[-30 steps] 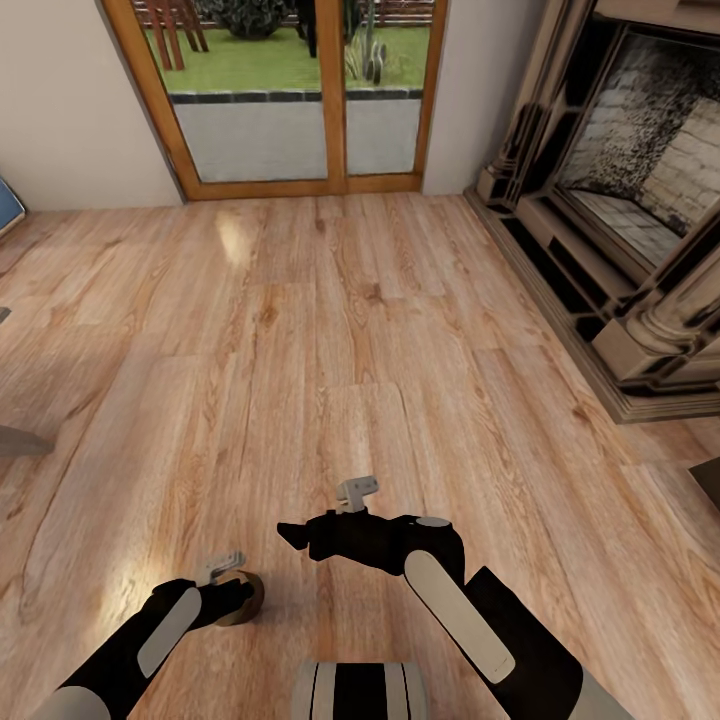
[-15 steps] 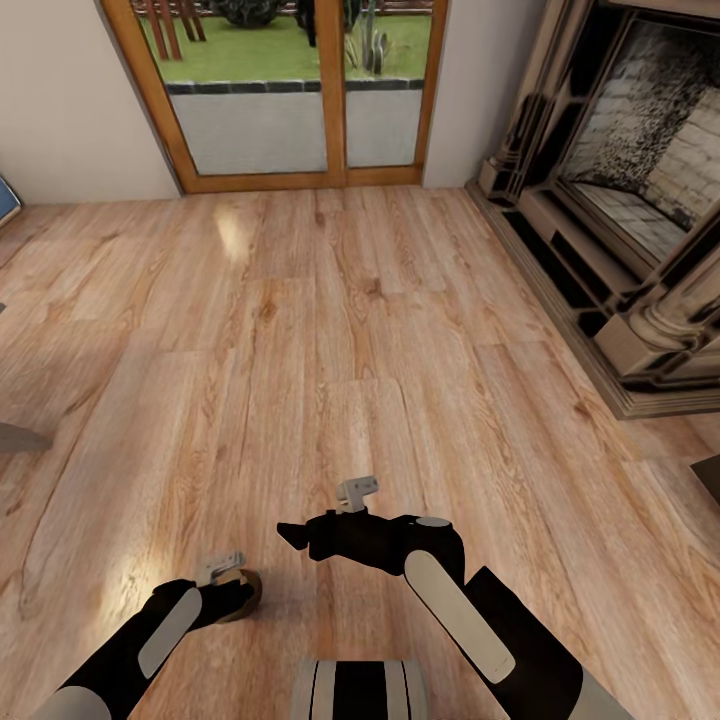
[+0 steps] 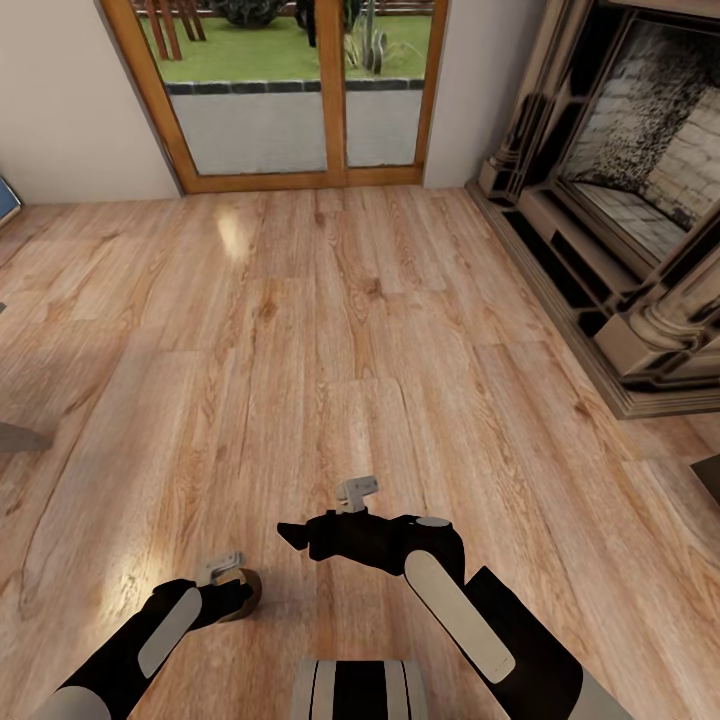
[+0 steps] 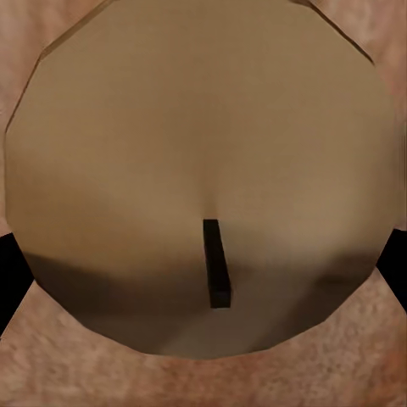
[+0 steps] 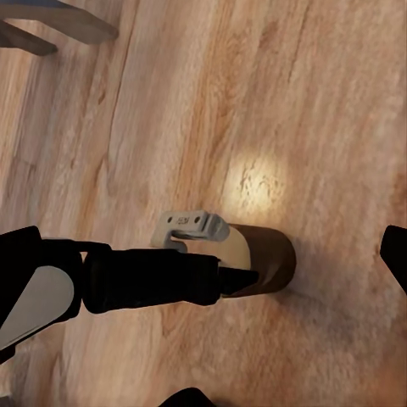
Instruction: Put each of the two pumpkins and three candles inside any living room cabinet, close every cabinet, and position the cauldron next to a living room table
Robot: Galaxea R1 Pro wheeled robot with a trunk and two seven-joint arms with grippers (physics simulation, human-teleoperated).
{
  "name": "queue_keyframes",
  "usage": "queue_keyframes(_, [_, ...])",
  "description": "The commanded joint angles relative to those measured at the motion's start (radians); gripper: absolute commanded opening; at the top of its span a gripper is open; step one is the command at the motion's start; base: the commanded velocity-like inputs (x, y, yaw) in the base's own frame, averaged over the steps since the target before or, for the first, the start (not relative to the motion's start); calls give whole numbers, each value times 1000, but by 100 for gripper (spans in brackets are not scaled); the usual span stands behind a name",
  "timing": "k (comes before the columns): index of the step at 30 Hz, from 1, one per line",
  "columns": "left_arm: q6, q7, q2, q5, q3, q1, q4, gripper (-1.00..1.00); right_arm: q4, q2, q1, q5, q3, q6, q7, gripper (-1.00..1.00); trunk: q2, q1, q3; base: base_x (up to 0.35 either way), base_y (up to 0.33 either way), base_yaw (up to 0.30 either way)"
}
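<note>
The head view takes in a wide plank wood floor, a wood-framed glass door giving onto a lawn, and the ornate stone fireplace along the robot's right. Low in that view both black arms are folded in close to the trunk. The left end effector sits over a small brown cylinder, a candle of which little more than a rim shows past the arm.

The left wrist view gives what the head view cannot: the candle's flat tan top face seen nearly straight down, with a short black wick standing near its centre (so the candle is upright, long axis vertical). Dark finger edges flank it at either side of the disc; whether they press on it I cannot tell.

The right wrist view looks across at the left arm from the side and shows the candle as a squat brown drum just above or on the floor, the left end effector closed around it. Two dark fingertips of the right end effector show, one at either side edge of the frame.
</note>
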Motion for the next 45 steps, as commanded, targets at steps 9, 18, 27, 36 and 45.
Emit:
queue_keyframes(9, [2, 9, 1, 7, -5, 0, -2, -100, 0, 0, -1, -10, 0, 2, -10, 100, 0, 0, -1, 0, 0, 0])
queue_keyframes(18, [2, 9, 2, 8, -5, 0, -2, -100, -1, 0, -1, -10, 0, 2, -10, 100, 0, 0, -1, 0, 0, 0])
queue_keyframes(27, [2, 8, 2, 8, -5, 0, -3, -100, -1, 0, -1, -10, 0, 2, -10, 100, 1, -3, 26, 0, 0, 0])
queue_keyframes(36, [7, -4, 11, 9, -5, 0, -13, -100, 6, 0, -1, -11, -1, 2, -10, 100, 3, -7, 61, 0, 0, 0])
queue_keyframes(45, [88, -4, 66, 33, 67, 0, -67, -100, 8, 1, -1, -15, -9, 5, -12, 100, 6, -11, 96, 0, 0, 0])
